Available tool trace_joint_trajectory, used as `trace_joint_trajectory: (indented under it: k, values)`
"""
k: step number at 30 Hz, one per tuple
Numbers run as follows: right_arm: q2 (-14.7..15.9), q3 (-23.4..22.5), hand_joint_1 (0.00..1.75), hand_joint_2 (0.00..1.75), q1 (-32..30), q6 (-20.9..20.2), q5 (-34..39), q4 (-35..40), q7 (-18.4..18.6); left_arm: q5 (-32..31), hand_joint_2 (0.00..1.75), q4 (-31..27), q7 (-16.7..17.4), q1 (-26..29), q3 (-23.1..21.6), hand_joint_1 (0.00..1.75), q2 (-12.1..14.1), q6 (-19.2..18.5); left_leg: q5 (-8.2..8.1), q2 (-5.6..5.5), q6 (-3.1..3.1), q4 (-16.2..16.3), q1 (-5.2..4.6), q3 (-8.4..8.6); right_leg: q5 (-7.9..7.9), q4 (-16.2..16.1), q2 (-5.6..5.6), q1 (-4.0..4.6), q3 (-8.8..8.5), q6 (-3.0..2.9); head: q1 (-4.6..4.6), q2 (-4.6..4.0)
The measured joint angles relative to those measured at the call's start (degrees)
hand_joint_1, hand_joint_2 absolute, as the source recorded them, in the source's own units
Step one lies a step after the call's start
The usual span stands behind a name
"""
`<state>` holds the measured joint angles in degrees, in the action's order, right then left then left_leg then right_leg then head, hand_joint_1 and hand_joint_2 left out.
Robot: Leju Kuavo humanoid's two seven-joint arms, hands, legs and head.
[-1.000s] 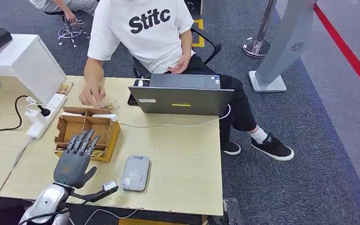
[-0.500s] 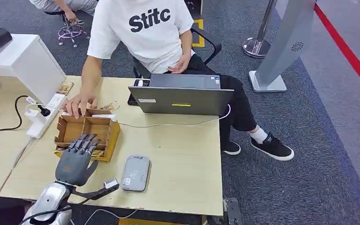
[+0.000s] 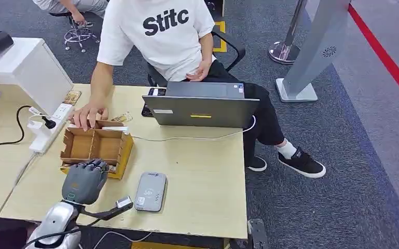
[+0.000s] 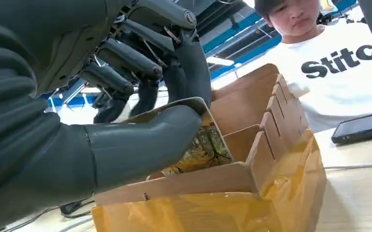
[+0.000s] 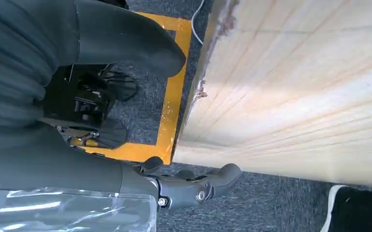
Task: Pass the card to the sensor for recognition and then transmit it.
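Head view: the left hand (image 3: 84, 181) curls down over the near end of the compartmented brown cardboard box (image 3: 97, 147) by the desk's (image 3: 197, 176) left edge. A flat grey card sensor (image 3: 151, 191) lies near the front edge, just right of the hand. A person's hand (image 3: 87, 115) rests at the box's far end.

Left wrist view: thumb and fingers (image 4: 193, 63) pinch a picture-printed card (image 4: 200, 145) in the box.

Right wrist view: the right hand (image 5: 126, 121) hangs beside the desk edge; I cannot tell its grip.
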<state>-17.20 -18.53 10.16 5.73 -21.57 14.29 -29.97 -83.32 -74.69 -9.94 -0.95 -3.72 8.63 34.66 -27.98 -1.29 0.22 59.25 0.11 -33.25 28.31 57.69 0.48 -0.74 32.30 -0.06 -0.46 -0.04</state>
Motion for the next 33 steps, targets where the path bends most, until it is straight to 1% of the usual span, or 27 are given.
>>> trace_joint_trajectory:
  k: [9,13,14,16,17,20,22,26,33]
  values:
    - [0.00,0.00,0.00,1.75,0.03,0.02,0.04,0.00,0.02,0.04,1.75,0.28,-0.13,-0.54,0.00,1.75,-0.04,0.33,0.00,0.00,0.00,0.00,0.00,0.00,0.00,0.00,0.00,0.00,0.00,0.00,-0.02,0.00]
    - [0.00,0.00,0.00,1.75,0.04,0.11,0.11,0.00,0.18,0.68,1.75,0.13,0.13,-0.66,0.13,1.75,-0.46,3.22,0.00,0.00,0.00,0.00,0.00,0.00,0.00,0.00,0.00,0.00,0.00,0.00,0.00,0.00]
    - [0.00,0.00,0.00,1.75,0.03,0.20,0.15,0.00,0.24,1.01,1.75,-0.75,0.28,-0.67,0.33,1.75,-0.68,4.11,0.00,0.00,0.00,0.01,0.00,0.00,0.00,0.00,0.00,0.00,0.00,0.00,0.00,0.00]
    - [0.00,0.00,0.00,1.75,0.04,0.26,0.22,0.00,0.26,1.59,1.75,-3.05,0.61,-1.11,0.76,1.75,-0.96,4.64,0.01,-0.02,0.01,0.01,0.00,0.00,0.00,0.00,-0.01,0.00,0.00,0.00,0.00,0.00]
    - [0.00,0.00,0.00,1.75,0.04,0.31,0.22,0.00,0.26,2.39,1.75,-4.06,0.77,-1.50,1.05,1.75,-1.01,4.26,0.01,-0.02,0.00,0.02,0.00,0.00,0.00,0.00,-0.01,0.00,0.00,0.00,0.00,0.00]
    - [0.00,0.00,0.00,1.75,0.03,0.50,0.39,0.00,0.26,9.10,1.75,-7.94,0.46,-3.76,1.68,1.75,-1.03,0.76,0.03,-0.04,-0.02,0.02,0.01,0.00,-0.01,0.00,-0.04,0.00,-0.01,0.00,0.00,0.00]
    - [0.00,0.00,0.00,1.75,0.03,0.48,0.52,0.00,0.26,10.49,1.75,-10.20,0.46,-5.38,2.05,1.75,-1.09,-0.79,0.05,-0.04,-0.04,0.02,0.01,0.00,-0.02,0.02,-0.03,0.00,-0.01,-0.02,0.00,0.00]
    - [0.00,0.00,0.00,1.75,0.03,0.46,0.44,0.00,0.35,9.82,1.75,-12.57,0.65,-7.20,2.23,1.75,-1.20,-2.21,0.05,-0.02,-0.05,0.02,0.01,0.01,-0.05,0.02,-0.01,0.00,-0.01,-0.06,0.00,0.00]
    - [0.00,0.00,0.00,1.75,0.03,0.15,0.39,0.00,0.37,8.63,1.75,-12.87,0.94,-7.50,2.25,1.75,-1.42,-1.97,0.05,-0.01,-0.05,0.01,0.01,0.00,-0.05,0.02,-0.01,0.00,0.00,-0.07,-0.02,0.00]
